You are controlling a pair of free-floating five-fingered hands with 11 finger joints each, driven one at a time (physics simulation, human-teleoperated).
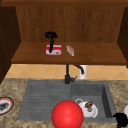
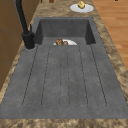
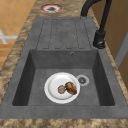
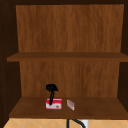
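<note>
Touching red box (image 1: pixel 54 50), L hand (image 1: pixel 51 35).

red box (image 1: pixel 54 50): flat red carton with a white panel on its front face, lying on the wooden shelf (image 1: pixel 100 56), left of the shelf's middle, near the front edge.
contact: a straight finger of the left hand (image 1: pixel 51 37) reaches down over its front face.
neighbour: small pale packet (image 1: pixel 70 50) just beside it, apart.

Even, soft light; faint shadows
</note>
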